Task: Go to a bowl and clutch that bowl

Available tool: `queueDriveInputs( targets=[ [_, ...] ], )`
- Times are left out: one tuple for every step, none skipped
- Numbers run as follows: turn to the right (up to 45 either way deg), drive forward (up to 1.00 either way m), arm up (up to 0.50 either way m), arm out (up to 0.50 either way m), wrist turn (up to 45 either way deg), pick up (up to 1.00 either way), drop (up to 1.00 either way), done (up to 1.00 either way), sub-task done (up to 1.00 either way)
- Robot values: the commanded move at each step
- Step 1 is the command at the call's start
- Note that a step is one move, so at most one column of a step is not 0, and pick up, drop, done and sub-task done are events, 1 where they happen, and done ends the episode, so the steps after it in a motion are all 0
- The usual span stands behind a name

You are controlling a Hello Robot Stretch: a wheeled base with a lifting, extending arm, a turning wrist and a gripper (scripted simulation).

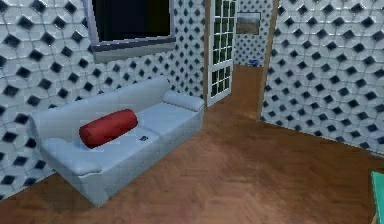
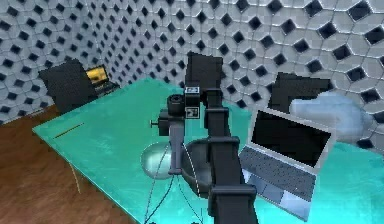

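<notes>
A rounded grey bowl (image 2: 157, 162) rests on the teal table (image 2: 110, 125) in the arm side view, near the table's front edge. My arm rises from the bottom edge over the table. Its gripper (image 2: 172, 148) sits at the far end, left of the white marker squares, with its thin fingers reaching down at the bowl. I cannot tell whether the gripper holds anything, since the bowl lies on the table right at the fingers.
On the table stand an open grey laptop (image 2: 285, 150) to the right and another laptop (image 2: 97, 75) with an orange screen at the far left. Dark chairs (image 2: 205, 70) ring the table. The forward view holds a pale sofa (image 1: 120, 135) with a red cushion (image 1: 107, 128), a doorway (image 1: 245, 60) and wooden floor.
</notes>
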Motion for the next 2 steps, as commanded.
queueDriveInputs(
  targets=[
    [0.0,0.0,0.0,0.0,45.0,0.0,0.0,0.0,0.0],
    [0.0,0.0,0.0,0.0,45.0,0.0,0.0,0.0,0.0]
  ],
)
